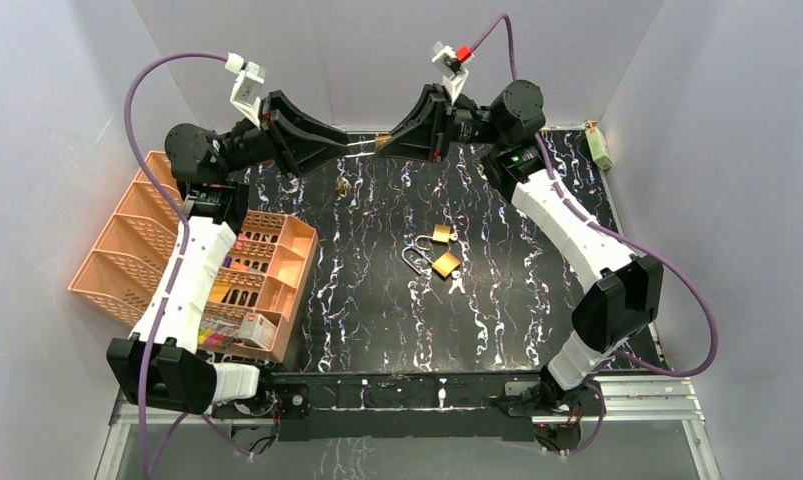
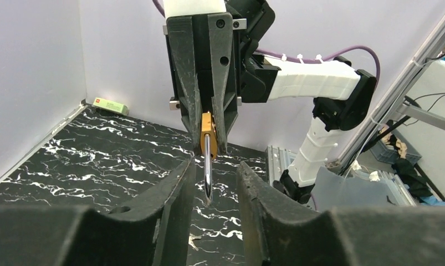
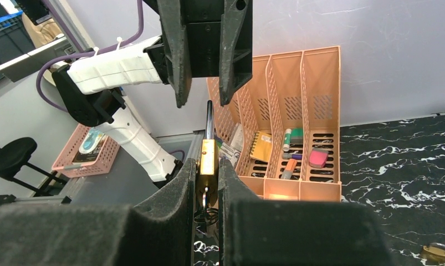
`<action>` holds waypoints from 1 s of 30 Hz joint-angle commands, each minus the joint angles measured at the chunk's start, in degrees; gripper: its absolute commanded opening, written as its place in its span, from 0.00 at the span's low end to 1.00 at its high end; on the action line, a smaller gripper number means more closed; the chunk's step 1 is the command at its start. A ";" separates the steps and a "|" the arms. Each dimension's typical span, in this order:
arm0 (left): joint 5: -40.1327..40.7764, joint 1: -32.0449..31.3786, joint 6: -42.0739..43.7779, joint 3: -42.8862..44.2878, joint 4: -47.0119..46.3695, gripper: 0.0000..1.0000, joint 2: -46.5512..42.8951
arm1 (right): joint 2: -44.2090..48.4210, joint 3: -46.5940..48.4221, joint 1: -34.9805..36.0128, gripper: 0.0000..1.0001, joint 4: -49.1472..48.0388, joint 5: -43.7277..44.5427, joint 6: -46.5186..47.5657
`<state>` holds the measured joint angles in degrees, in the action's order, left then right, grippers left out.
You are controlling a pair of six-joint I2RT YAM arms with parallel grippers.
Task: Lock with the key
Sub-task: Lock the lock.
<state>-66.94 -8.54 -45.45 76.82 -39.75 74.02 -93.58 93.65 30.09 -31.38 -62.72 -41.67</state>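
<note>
Holding the padlock (image 3: 208,158) up over the far edge of the table (image 1: 537,300), right gripper (image 3: 207,167) clamped on its brass body, shackle (image 2: 207,172) pointing straight at the left gripper (image 2: 215,166). Left fingers (image 2: 175,188) apart, one on each side of the shackle, touching it on neither side. Likely about to pinch the shackle, to steady it or press it home. Cannot tell whether with a key already in the lock; possibly something small dangling under the body in the right wrist view. To do this well: centre the shackle between the left fingers before squeezing, close slowly, keep the right grip firm against twisting, and push along the shackle's line, never across it. Avoid knocking the lock out of that grip. Two more padlocks (image 1: 445,264) lying near mid-table, what look like keys (image 1: 458,284) beside them, well apart from both grippers.

At the table's left, a peach file rack (image 3: 320,77) with upright compartments: in the front slots a spiral notebook (image 3: 261,145), some pens (image 3: 291,145) and a pink eraser-like block (image 3: 318,158). Beyond it, off the table, a pink basket (image 3: 62,160) holding a pale object (image 3: 90,141), too small to name.
</note>
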 commanded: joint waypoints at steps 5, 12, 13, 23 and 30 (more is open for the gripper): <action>-1.10 -0.87 1.11 -0.03 -1.89 0.08 -0.28 | -0.97 5.45 0.62 0.00 -1.86 1.02 0.19; -1.21 -0.87 1.78 -0.39 -1.06 0.00 -0.43 | -1.50 7.17 0.84 0.00 -0.41 1.02 0.45; -0.80 -0.87 2.12 -0.62 -0.59 0.00 -0.69 | -1.60 7.35 0.85 0.00 -0.29 1.04 0.45; 0.08 -0.87 8.43 -0.79 6.33 0.35 -2.68 | -2.75 9.10 1.33 0.00 0.29 1.27 0.43; 0.87 -0.87 8.51 -0.90 5.40 0.02 -3.06 | -3.22 9.88 1.96 0.00 1.91 1.12 1.34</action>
<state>-66.63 -9.26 -37.87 75.46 -32.80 73.45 -96.92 99.72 31.33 -29.15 -62.35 -41.41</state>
